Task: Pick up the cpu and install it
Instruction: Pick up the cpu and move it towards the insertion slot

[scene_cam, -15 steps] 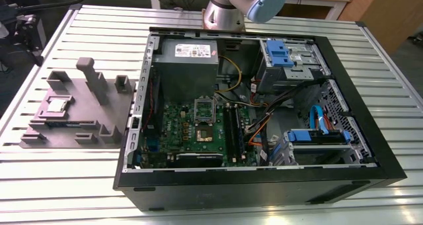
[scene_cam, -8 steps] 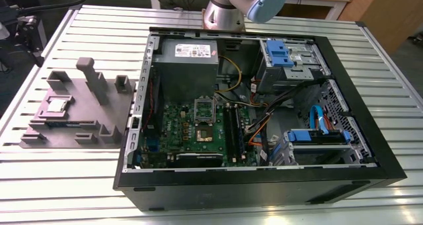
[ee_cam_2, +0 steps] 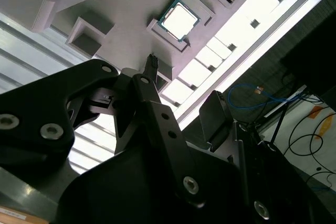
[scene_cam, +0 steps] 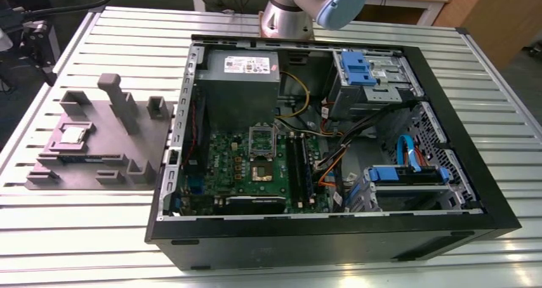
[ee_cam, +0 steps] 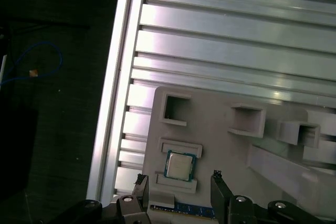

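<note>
The cpu [scene_cam: 73,134] lies flat in its pocket on the grey fixture [scene_cam: 110,145], at roughly nine o'clock from the open computer case [scene_cam: 339,234] in the exterior view. The motherboard socket [scene_cam: 263,169] looks empty, its frame raised (so nothing is installed yet). In the second wrist view the cpu [ee_cam_2: 179,19] sits in that pocket, apart from the gripper [ee_cam_2: 184,80], whose fingers are spread. In the first wrist view the fingertips [ee_cam: 215,178] stand wide on either side of the cpu [ee_cam: 180,165], holding nothing. By my judgement, the pick-up is not yet made and the whole installation remains.
</note>
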Available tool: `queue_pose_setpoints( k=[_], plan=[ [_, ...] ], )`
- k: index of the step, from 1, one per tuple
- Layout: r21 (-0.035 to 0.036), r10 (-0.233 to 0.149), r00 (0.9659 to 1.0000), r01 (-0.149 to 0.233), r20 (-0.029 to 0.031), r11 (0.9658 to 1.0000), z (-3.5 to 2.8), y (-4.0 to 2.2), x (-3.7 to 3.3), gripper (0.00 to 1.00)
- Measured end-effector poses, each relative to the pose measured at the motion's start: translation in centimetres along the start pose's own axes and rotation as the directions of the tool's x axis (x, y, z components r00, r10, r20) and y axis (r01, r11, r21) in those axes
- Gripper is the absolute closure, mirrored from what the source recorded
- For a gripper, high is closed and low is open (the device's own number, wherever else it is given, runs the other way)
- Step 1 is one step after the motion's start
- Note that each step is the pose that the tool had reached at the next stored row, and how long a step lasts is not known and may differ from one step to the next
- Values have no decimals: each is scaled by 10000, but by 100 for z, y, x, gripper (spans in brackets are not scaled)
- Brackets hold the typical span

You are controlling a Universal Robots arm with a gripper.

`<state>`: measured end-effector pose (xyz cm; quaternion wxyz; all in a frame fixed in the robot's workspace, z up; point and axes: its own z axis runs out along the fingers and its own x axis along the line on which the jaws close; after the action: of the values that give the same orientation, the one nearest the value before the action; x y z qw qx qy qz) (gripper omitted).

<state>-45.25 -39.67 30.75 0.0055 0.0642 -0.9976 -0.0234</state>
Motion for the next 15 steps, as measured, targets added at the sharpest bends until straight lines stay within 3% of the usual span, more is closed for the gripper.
queue_pose_setpoints(
  k=[15],
  plan=[
    [0, -1, 10000, 1, 0, 10000, 20, -1, 0, 41]
  ],
)
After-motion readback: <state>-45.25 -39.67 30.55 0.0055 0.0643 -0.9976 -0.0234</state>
